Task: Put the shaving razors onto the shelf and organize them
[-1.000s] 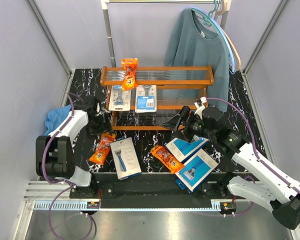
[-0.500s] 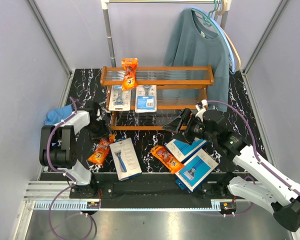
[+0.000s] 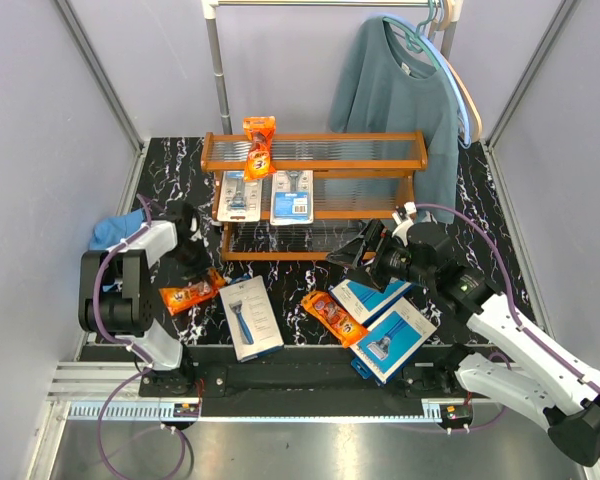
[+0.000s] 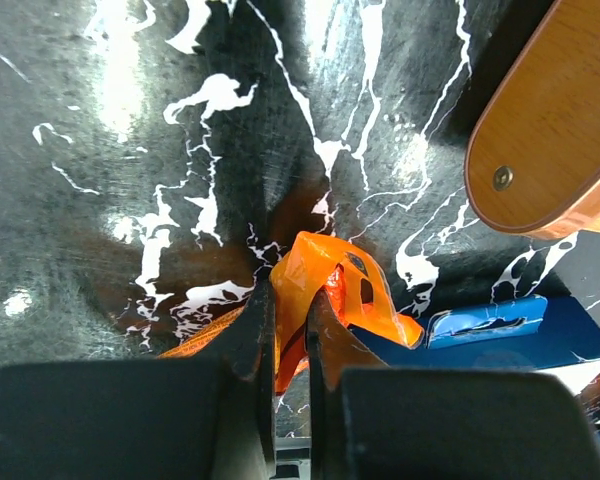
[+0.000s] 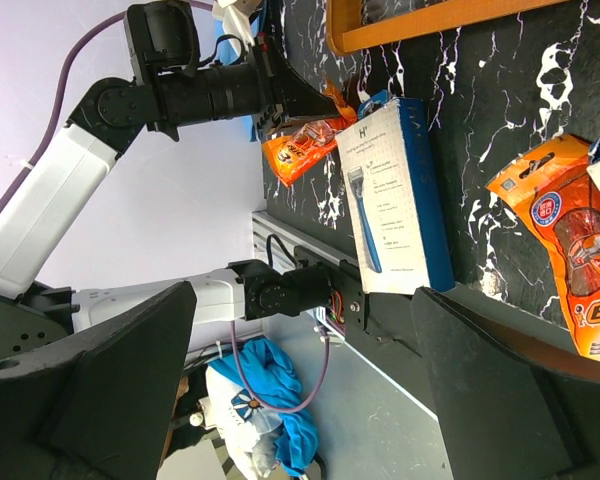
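While the left arm reaches down beside the shelf's (image 3: 315,150) left foot, the left gripper (image 4: 287,300) is pinched narrow on the edge of an orange razor bag (image 4: 350,290), which crumples between its fingers close over the black marbled desk (image 4: 100,150). From above, that bag lies just in front of the shelf, left of a grey razor box (image 3: 250,316). The right gripper (image 3: 358,248) hangs with its jaws spread wide and holds nothing, near the shelf's right front corner. A second orange bag (image 3: 259,145) leans on the top tier, and two blister cards (image 3: 240,194) sit side by side on the middle tier. A third orange bag (image 3: 332,315) and two blue boxes (image 3: 392,338) lie on the desk near the right gripper
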`<state>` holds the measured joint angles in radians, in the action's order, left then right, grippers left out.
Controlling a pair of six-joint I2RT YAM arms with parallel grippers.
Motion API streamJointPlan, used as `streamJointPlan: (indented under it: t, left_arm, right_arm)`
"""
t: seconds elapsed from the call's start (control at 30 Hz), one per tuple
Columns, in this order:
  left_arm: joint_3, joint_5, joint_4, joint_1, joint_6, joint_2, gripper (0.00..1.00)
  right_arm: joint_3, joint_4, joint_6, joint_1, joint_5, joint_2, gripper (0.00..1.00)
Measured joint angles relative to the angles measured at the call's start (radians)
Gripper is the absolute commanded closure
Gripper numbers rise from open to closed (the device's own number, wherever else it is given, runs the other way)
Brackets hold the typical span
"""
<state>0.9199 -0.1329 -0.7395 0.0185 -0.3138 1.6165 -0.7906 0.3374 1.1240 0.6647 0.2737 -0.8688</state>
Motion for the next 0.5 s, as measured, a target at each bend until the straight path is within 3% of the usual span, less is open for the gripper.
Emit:
streamJointPlan:
  t: [0.2,0.5]
  left_arm:
    - [0.008,0.0,-0.039,0.008,-0.002,-0.079,1.0]
    - [0.105,-0.105,-0.106,0.011,-0.064,-0.401,1.0]
  right_arm:
    - [0.0,-0.001,-0.001,0.0,0.001,-0.001,0.0]
    - [-0.044,0.008,-0.034,0.039,-0.005,-0.09,0.0]
